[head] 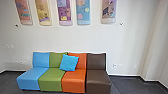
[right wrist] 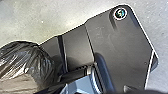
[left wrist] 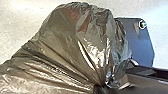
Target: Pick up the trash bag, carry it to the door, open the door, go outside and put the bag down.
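Trash bag (left wrist: 72, 45), neck clenched by left gripper (left wrist: 101, 87); right gripper's state undeterminable. Likely soft, slippery (tearable); neck grip suits. Sofa (head: 51, 75): eleven o'clock.

The head view is cutting off the posters (head: 65, 11), their print blurring. A pillow (head: 69, 63) is partly hiding two backrests (head: 81, 61). Both wrist views are cropping the trash bag (left wrist: 62, 37).

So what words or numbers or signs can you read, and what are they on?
There is nothing I can read for sure.
Five tall, colourful hanging panels: small marks, too blurred to read.
Round metallic fitting on the robot's wide dark plate: a tiny mark, too small to read.
Shiny, dark plastic trash bag: no writing that I can make out.
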Available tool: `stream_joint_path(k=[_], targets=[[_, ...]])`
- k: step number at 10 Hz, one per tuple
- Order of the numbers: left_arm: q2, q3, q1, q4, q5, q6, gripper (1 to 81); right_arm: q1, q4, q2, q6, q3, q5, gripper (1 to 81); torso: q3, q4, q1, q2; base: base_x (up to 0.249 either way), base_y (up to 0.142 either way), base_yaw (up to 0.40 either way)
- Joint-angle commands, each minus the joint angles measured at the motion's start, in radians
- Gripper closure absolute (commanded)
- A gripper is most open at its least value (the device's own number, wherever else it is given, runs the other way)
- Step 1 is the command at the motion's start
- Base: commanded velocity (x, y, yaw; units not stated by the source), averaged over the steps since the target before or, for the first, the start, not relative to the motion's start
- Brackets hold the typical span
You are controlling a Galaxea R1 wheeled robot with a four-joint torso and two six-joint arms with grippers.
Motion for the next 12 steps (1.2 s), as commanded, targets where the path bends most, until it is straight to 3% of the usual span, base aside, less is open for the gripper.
stream_joint_path(k=[1, 5, 12], targets=[[-0.004, -0.004, -0.065, 0.007, 0.078, 0.003, 81.1, 0.051, -0.014, 0.005, -0.001, 0.002, -0.052, 1.0, 0.000, 0.000, 0.000, 0.000, 0.000, 0.000, 0.000], [-0.010, -0.006, -0.065, 0.007, 0.081, 0.003, 81.1, 0.053, -0.014, 0.005, -0.001, 0.002, -0.051, 1.0, 0.000, 0.000, 0.000, 0.000, 0.000, 0.000, -0.026], [-0.007, -0.004, -0.066, 0.007, 0.082, 0.003, 81.1, 0.051, -0.013, 0.005, 0.000, 0.002, -0.051, 1.0, 0.000, 0.000, 0.000, 0.000, 0.000, 0.000, -0.171]])
